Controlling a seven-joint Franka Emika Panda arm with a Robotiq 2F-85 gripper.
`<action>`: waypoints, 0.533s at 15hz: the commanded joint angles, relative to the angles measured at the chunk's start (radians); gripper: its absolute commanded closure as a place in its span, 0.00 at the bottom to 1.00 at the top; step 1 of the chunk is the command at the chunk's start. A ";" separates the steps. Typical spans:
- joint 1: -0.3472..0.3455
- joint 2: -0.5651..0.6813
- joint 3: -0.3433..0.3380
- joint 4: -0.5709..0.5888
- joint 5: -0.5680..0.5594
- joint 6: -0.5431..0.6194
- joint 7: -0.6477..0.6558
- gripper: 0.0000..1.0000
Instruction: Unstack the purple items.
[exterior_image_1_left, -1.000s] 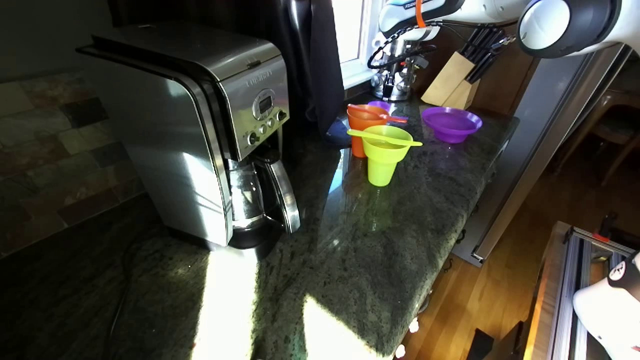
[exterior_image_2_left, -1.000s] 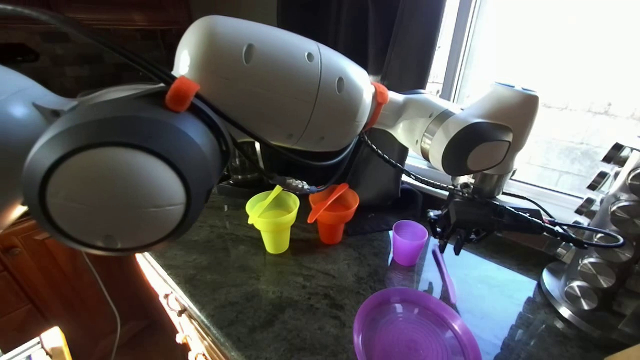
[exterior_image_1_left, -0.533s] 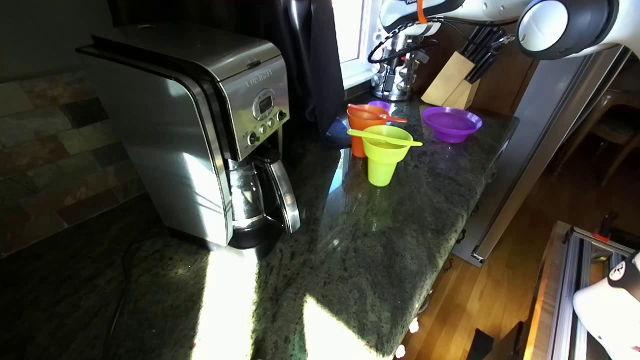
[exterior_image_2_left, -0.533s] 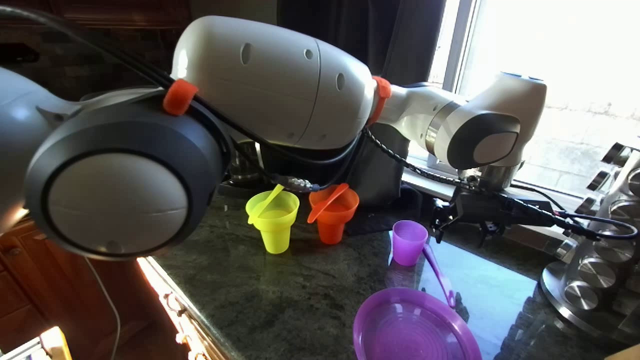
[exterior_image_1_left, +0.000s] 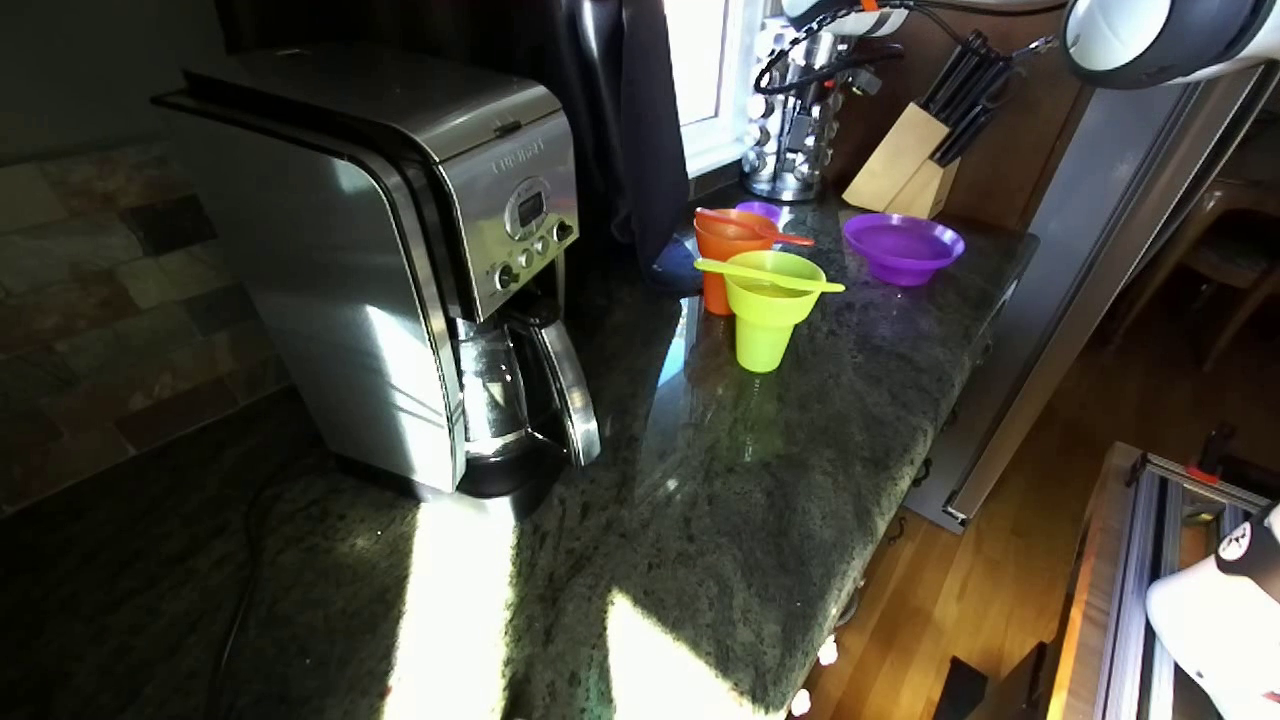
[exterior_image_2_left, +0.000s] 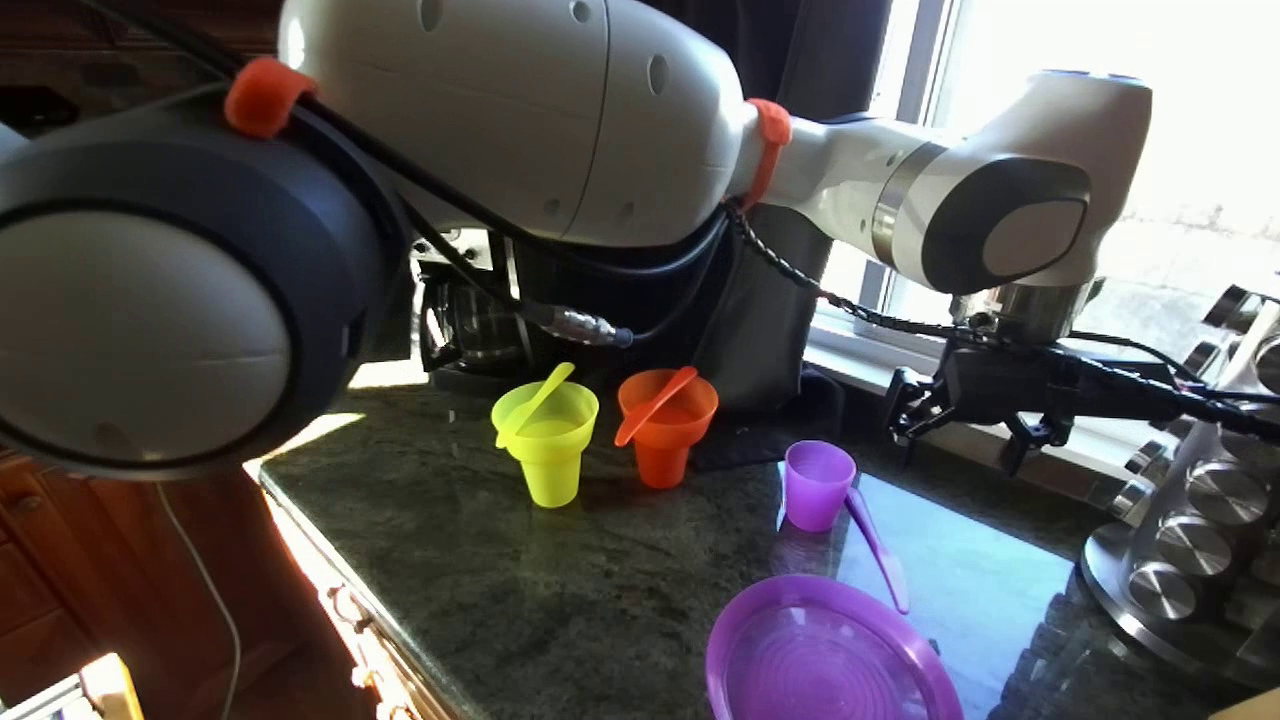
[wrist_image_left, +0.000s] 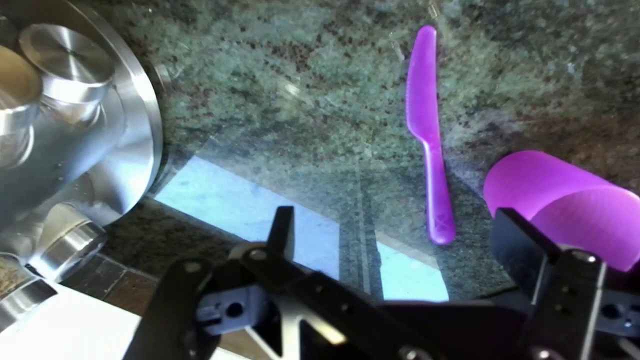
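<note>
Dark speckled stone counter (exterior_image_1_left: 780, 520): sunlit patches at one end, a bright reflection at the other. You have the white arm (exterior_image_2_left: 500, 120) stretched out above it, in both exterior views. Cuisinart coffee maker (exterior_image_1_left: 350, 270), steel-sided, standing upright. Steel spice rack (exterior_image_2_left: 1200, 540) on a broad round base. Wooden knife block (exterior_image_1_left: 895, 170), slanted, dark handles rising from it. Your gripper (wrist_image_left: 395, 225) hangs in the air near the spice rack; its fingers (wrist_image_left: 284, 227) are spread wide, counter surface showing through the gap. Purple bowl (exterior_image_1_left: 903, 250): wide-rimmed, upright on the counter, just in front of the knife block in an exterior view; whether another piece is nested in it, you cannot tell. Yellow-green cup (exterior_image_2_left: 550, 465) and orange cup (exterior_image_2_left: 665, 455): both flared at the top, upright, near each other but apart. Purple cup (exterior_image_2_left: 815, 495): upright on the counter, between the orange cup and the spice rack in an exterior view. One finger overlaps it in the wrist view, but an exterior view shows them apart. Purple knife (wrist_image_left: 432, 145): flat on the counter, handle end just beside the purple cup, blade pointing away from it. Yellow-green utensil (exterior_image_2_left: 540, 405) and orange utensil (exterior_image_2_left: 655, 405): each laid across the cup of its colour.
</note>
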 joint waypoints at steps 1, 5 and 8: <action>0.016 -0.137 -0.025 -0.188 -0.006 0.029 0.061 0.00; 0.037 -0.256 -0.048 -0.358 -0.007 0.058 0.167 0.00; 0.013 -0.337 -0.042 -0.482 0.027 0.106 0.168 0.00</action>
